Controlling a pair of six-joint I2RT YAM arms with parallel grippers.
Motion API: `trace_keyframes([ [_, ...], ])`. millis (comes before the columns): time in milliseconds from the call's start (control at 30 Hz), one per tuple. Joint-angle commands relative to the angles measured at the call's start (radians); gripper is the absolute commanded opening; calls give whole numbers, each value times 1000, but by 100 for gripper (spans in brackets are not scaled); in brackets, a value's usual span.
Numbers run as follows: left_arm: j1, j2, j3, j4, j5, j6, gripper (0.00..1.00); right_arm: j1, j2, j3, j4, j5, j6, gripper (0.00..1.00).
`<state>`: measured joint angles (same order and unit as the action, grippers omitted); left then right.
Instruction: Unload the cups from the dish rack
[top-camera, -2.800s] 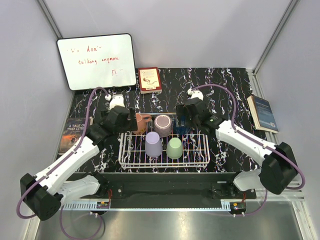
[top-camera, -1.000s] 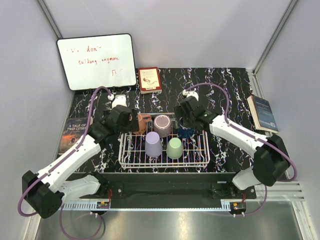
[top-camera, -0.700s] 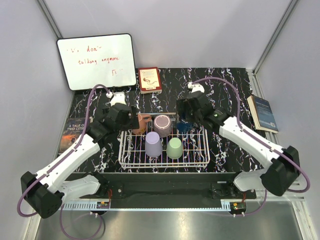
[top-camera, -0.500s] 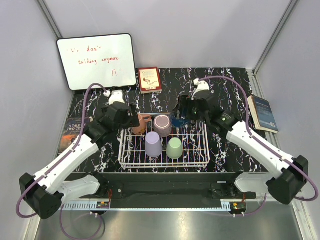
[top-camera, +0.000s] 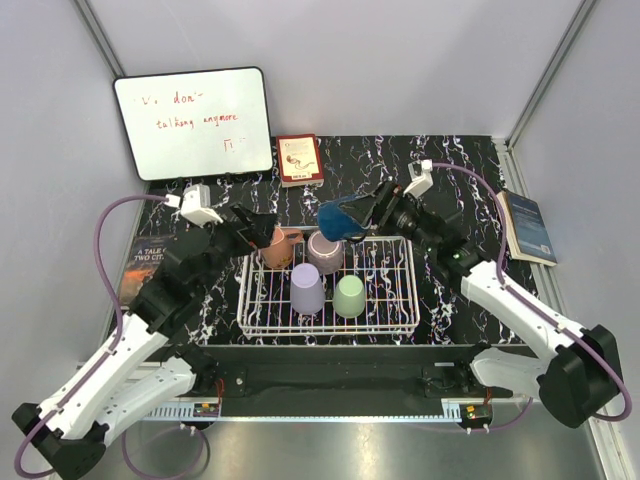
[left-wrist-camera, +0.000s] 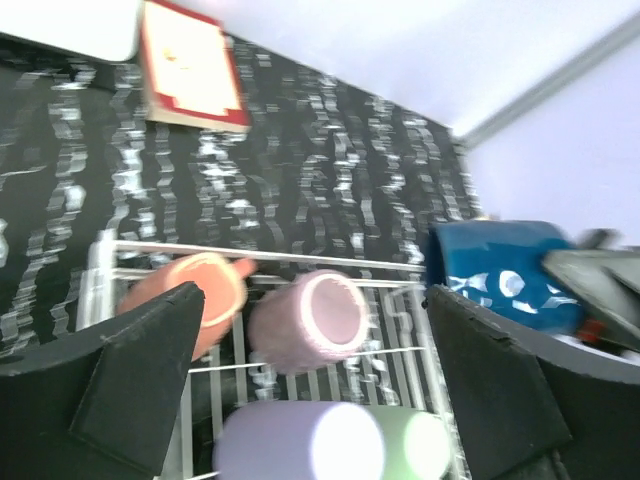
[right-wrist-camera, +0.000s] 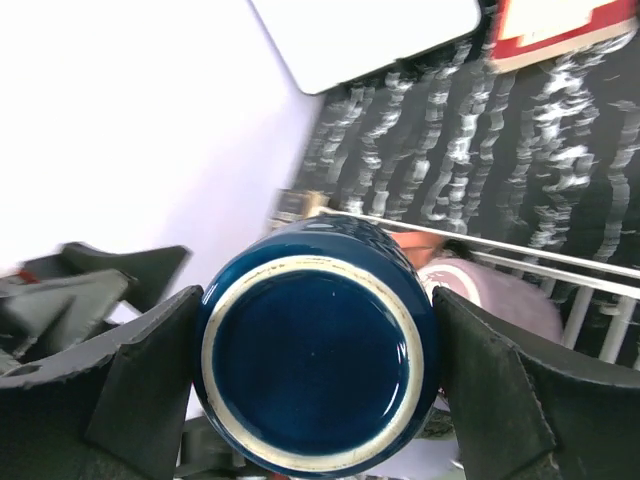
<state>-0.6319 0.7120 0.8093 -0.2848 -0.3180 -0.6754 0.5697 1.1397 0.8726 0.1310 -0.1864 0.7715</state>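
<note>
A black marbled table (top-camera: 460, 180) carries a white wire dish rack (top-camera: 390, 295) near its middle, with two robot arms reaching in from the near edge. The right gripper (right-wrist-camera: 315, 380) clasps a dark blue cup (top-camera: 345, 217) by its sides, holding it tipped on its side in the air above the rack's far edge. The left gripper (top-camera: 258, 226) hangs released and empty by the rack's far left corner. Four cups sit in the rack: a lavender cup (top-camera: 307, 290) and a light green cup (top-camera: 349, 296) upside down at the centre, a mauve cup (top-camera: 326, 250) behind them, and a terracotta cup (top-camera: 283, 245) at the far left corner. No cup stands on the table, so unloading seems barely begun: one lifted, four to go.
</note>
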Motion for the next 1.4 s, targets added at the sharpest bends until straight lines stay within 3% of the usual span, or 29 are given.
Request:
trace_keyframes([
  [0,5,14,-19,150,125,-16,99,-73,15,-90,520,-243,270,0],
  [100,17,7,-56,248,230,-15,99,-119,92,-165,809,-339,435,0],
  [267,77,52,-105,381,425,-74,99,-133,215,-181,1032,-419,583,0],
  [333,89,67,-114,445,464,-102,98,-133,230,-169,1038,-430,583,0],
  [400,90,86,-131,516,517,-134,86,-133,230,-161,1013,-441,571,0],
  [533,90,141,-110,624,597,-167,76,-133,218,-146,961,-449,529,0],
  [933,67,208,-116,775,680,-216,70,-126,258,-124,963,-481,523,0],
  [1133,49,267,-117,857,731,-257,56,-84,310,-100,998,-492,529,0],
  [1367,17,310,-130,906,744,-270,53,-62,338,-77,1009,-502,529,0],
])
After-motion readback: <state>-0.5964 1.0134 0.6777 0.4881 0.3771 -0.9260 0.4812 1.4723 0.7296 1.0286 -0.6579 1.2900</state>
